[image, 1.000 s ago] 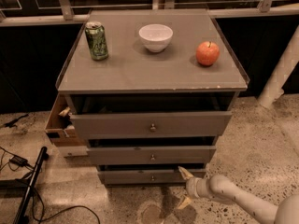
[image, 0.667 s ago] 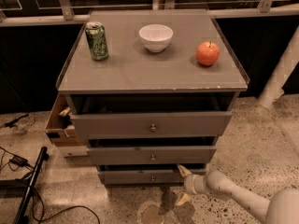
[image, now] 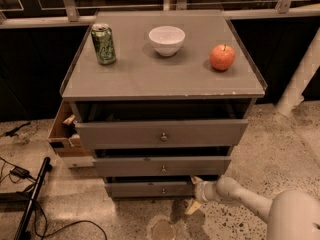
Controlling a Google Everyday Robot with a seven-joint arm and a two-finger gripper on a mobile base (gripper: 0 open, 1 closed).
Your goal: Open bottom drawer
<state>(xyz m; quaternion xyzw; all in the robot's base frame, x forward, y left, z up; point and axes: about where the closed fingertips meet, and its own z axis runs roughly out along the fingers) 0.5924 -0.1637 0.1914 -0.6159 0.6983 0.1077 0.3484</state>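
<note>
The bottom drawer (image: 145, 189) is the slimmest of three grey fronts, just above the floor, with a small round metal knob (image: 163, 190) at its centre. My gripper (image: 194, 195) comes in low from the right on a white arm (image: 250, 199). It sits at the right end of the bottom drawer front, to the right of the knob, with one fingertip near the drawer's top edge and the other down by the floor. The fingers are spread apart and hold nothing.
The top drawer (image: 161, 133) and middle drawer (image: 162, 166) stand slightly out. On the cabinet top (image: 135, 76) are a green can (image: 103, 44), a white bowl (image: 166, 40) and a red apple (image: 222, 57). A cardboard box (image: 64, 134) sits at the left; cables (image: 30, 194) lie on the floor.
My gripper and arm have shifted slightly left, toward the bottom drawer's right end. The drawers have not moved.
</note>
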